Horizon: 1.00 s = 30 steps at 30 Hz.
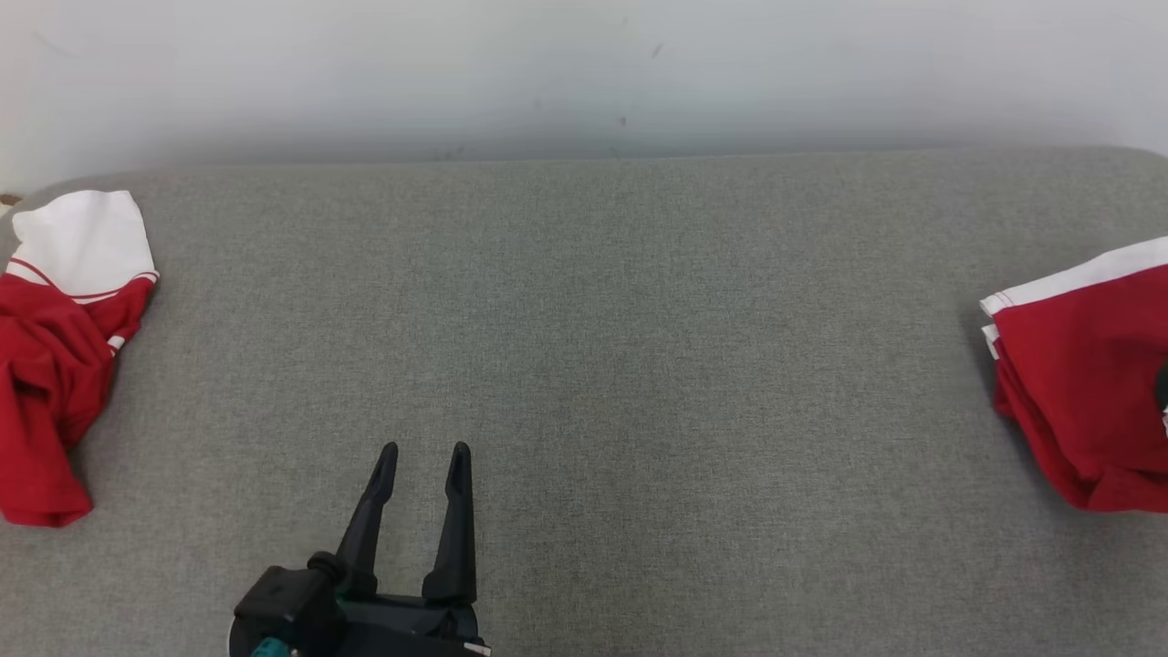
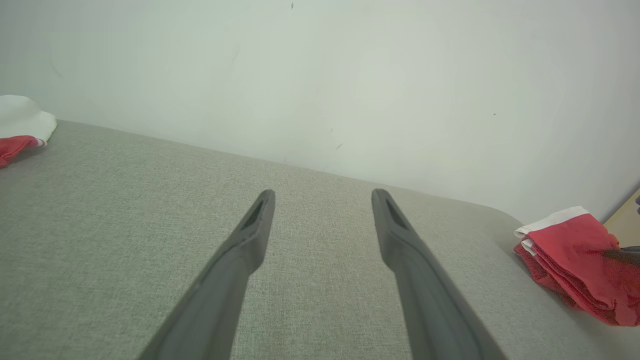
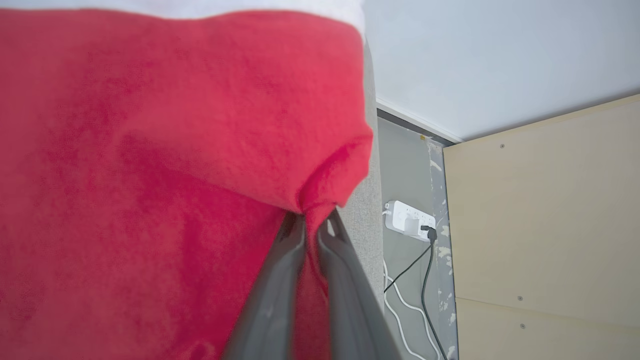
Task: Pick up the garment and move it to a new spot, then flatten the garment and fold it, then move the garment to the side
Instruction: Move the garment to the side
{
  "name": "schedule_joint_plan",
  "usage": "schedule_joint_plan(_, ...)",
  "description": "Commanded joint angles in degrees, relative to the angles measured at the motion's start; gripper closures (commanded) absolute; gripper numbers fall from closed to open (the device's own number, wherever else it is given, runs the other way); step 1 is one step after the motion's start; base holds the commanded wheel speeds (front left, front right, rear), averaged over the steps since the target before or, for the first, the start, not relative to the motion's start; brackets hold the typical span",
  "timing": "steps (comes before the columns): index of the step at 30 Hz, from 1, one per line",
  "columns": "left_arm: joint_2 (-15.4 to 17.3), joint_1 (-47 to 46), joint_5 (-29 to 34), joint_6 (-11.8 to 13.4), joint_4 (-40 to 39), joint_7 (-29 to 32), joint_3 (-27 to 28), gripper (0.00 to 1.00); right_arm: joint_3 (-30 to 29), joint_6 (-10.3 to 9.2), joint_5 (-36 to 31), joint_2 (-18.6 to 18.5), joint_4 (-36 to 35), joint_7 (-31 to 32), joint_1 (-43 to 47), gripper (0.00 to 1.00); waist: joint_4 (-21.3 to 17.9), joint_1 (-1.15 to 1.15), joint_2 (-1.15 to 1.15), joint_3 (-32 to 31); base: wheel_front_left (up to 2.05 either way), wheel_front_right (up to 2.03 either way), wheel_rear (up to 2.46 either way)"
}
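- Though being cropped by the right edge of the head view, lying folded at the far right of the grey upholstered surface (image 1: 584, 319): red garment (image 1: 1081, 383), with a white band running along its far edge and stacked layers showing at its near-left corner.
- Hiding the garment's right-hand part beyond the frame, so leaving its full outline impossible to judge.
- Pinching a bunched fold of red cloth: right gripper (image 3: 314, 220), with its dark fingers pressing almost together and the fingertips partly burying themselves in the fabric.
- Blurring into a soft red mass across most of the right wrist view, with only a sliver of the white band peeking along the top.
- Hovering low over bare upholstery near the front-left of centre: left gripper (image 1: 425, 449), with fingers spreading wide and touching no cloth.
- Showing the red garment again at the right of the left wrist view, with a dark shape (image 2: 622, 255) resting on it, too cut off to identify.
- Lying crumpled at the far left, well apart from both grippers: second red-and-white garment (image 1: 64, 356), being sliced by the frame edge.
- Sitting past the surface's end, beside a pale wooden panel (image 3: 540, 225): white power strip (image 3: 407, 220) with cables (image 3: 425, 265) trailing out of frame.
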Motion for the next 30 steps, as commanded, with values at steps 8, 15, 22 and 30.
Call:
schedule_joint_plan(8, -1.4, 1.5, 1.0, -1.3, 1.3, -0.2, 0.4, 0.0, 2.2, -0.15, 0.6, -2.8, -1.3, 0.3, 1.1, 0.0, 0.7, 0.0, -0.01, -2.1, 0.0, 0.0, 0.0)
schedule_joint_plan(15, -1.4, 2.8, 1.6, -1.0, 2.5, -0.2, 1.4, 0.0, 0.9, -0.15, 1.6, -1.4, -3.3, -2.5, 3.2, 0.0, 1.3, 0.0, -0.01, -5.1, 0.0, 0.0, 0.0)
schedule_joint_plan(22, 0.6, 4.7, 2.0, 0.8, 4.6, 0.9, 2.2, 0.0, -4.7, -0.15, 6.5, 3.5, -7.4, -13.2, 9.0, 0.0, 2.3, 0.0, -0.01, -10.2, 0.0, 0.0, 0.0)
schedule_joint_plan(30, 2.2, 7.5, 2.4, 5.2, 4.8, 0.3, 6.9, 0.0, -10.6, -0.15, 16.1, 14.9, -17.2, -24.1, 19.9, 0.0, 1.9, 0.0, -0.01, -14.6, 0.0, 0.0, 0.0)
